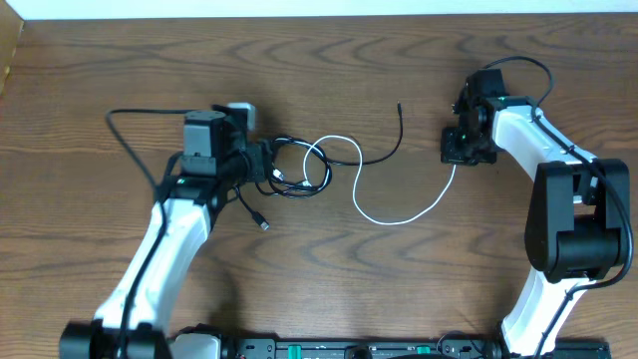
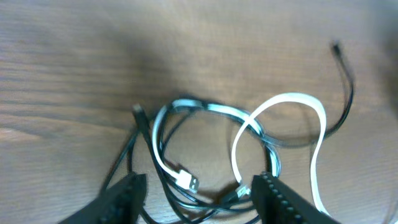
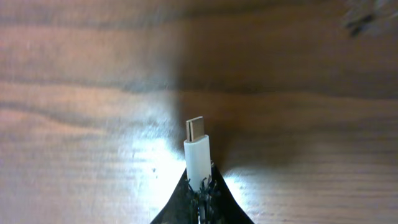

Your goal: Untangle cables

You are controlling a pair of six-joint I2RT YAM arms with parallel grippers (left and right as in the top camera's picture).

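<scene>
Our right fingers [image 3: 217, 210] clamp the thin white cable [image 3: 198, 158], plug pointing straight past their tips; our left fingers [image 2: 277, 199] stand apart above coiled thin black cables [image 2: 214, 112].

Wooden worktop [image 1: 90, 70]: one. Robot arms: two, left arm [image 1: 169, 239] and right arm [image 1: 558, 199]. Grippers: two, left gripper [image 2: 199, 199] and right gripper [image 3: 200, 186]. White cables [image 1: 399, 217]: two. White plugs [image 3: 198, 152]: three. Black cables [image 1: 391, 150]: two loose ends counted, so apparently two. The coil near the worktop's middle is too knotted to confirm.
</scene>
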